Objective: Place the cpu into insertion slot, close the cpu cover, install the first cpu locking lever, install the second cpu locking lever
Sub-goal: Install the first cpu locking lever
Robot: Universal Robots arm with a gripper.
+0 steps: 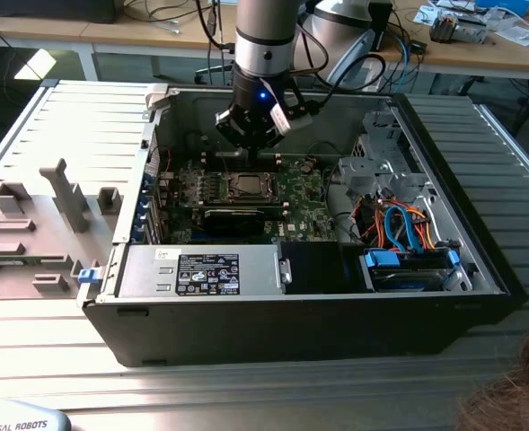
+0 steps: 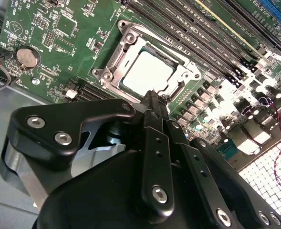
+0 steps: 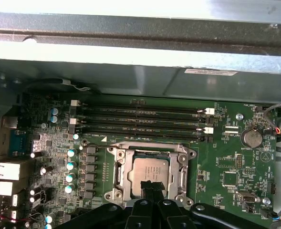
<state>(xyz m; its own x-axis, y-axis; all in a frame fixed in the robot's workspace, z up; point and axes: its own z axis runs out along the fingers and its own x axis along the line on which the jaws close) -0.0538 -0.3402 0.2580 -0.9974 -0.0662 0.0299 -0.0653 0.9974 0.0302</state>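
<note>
The cpu (image 3: 150, 170) lies flat in the insertion slot (image 3: 184, 164) on the green motherboard, its silvery top showing in both wrist views (image 2: 147, 71). The cpu cover (image 2: 112, 61) is down around it as a metal frame (image 3: 123, 168). My gripper (image 2: 154, 101) is shut with nothing between its fingers, and its tip hovers at the socket's edge, just over the chip's rim (image 3: 150, 186). A thin wire lever (image 2: 177, 88) runs along that edge beside the tip. In the exterior view the gripper (image 1: 246, 151) hangs inside the open computer case, right above the socket (image 1: 246, 186).
Long black memory slots (image 3: 140, 119) lie beside the socket, with a coin battery (image 3: 251, 138) nearby. A black card (image 1: 235, 217), a power supply (image 1: 201, 272) and a cabled drive bay (image 1: 408, 256) fill the case. A grey fixture tray (image 1: 39, 224) sits on the exterior view's left.
</note>
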